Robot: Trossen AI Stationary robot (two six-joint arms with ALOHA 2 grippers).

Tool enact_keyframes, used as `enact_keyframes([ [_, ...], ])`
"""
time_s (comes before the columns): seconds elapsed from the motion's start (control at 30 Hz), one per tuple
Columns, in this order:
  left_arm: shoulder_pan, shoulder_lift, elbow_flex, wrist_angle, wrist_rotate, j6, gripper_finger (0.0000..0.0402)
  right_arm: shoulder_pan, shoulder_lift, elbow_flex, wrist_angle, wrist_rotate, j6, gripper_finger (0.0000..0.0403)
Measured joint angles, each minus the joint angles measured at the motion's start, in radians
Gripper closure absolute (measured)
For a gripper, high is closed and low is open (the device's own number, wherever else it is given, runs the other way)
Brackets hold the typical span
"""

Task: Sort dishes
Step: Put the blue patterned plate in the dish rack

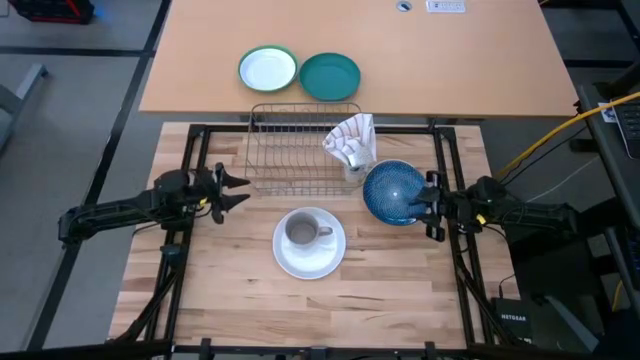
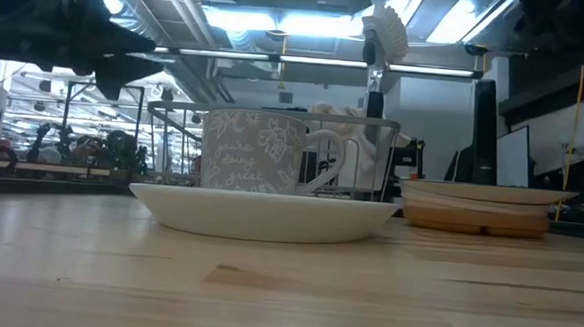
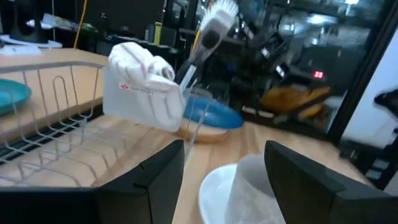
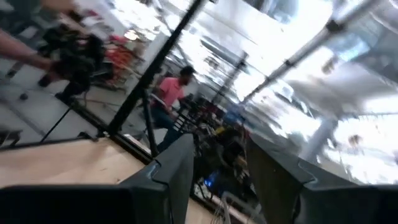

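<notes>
Grey mug point(image 1: 303, 232): upright at the middle of a white plate point(image 1: 310, 258), handle toward the right arm's side; the low view shows a pale leaf-and-script pattern on its wall point(image 2: 254, 151).
White plate: flat on the wooden table point(image 1: 230, 290), near the table's middle, in front of the dish rack; in the left wrist view its rim point(image 3: 212, 191) shows just beyond the fingers.
Dark blue plate point(image 1: 392, 190): right of the mug, beside the rack's right end, lying on top of a stack; the low view shows a tan wood-coloured plate point(image 2: 479, 217) at the bottom of that stack with a pale one above it.
Right gripper point(image 1: 428, 205): at the blue plate's right edge, above the stack; fingers stand a narrow way apart in the right wrist view, with nothing seen between them. Whether they touch the plate I cannot tell.
Left gripper point(image 1: 237, 190): held over the table's left part, pointing toward the rack and mug, well apart from the plate; fingers part open and empty.
Dish rack point(image 1: 290, 150): wire, at the table's far edge, holding no plates; a clear cup at its right end holds a white cloth point(image 1: 352, 135) and a dish brush point(image 3: 208, 34).
Green-rimmed white plate point(image 1: 268, 70): on the farther table, beside a teal plate point(image 1: 330, 76).
Person point(image 4: 168, 93): in a red top, in the room beyond, seen from the right wrist.
</notes>
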Motion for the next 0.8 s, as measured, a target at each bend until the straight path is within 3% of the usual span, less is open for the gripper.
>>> enact_keyframes([
  [0.13, 0.0, 0.0, 0.001, 0.029, -0.005, -0.045, 0.0189, 0.0, 0.025, 0.034, -0.052, 0.149, 0.17, 0.0251],
  [0.3, 0.0, 0.001, 0.001, 0.024, -0.007, -0.137, 0.0189, 0.0, 0.099, 0.139, -0.17, 0.101, 0.182, 0.0251],
  [0.6, 0.0, 0.001, 0.002, 0.019, -0.008, -0.147, 0.0189, 0.0, 0.366, 0.453, -0.789, 0.084, 0.153, 0.0251],
  [0.8, 0.0, 0.001, 0.002, 0.019, -0.008, -0.132, 0.0189, 0.001, 0.601, 0.547, -0.998, 0.083, 0.241, 0.0251],
])
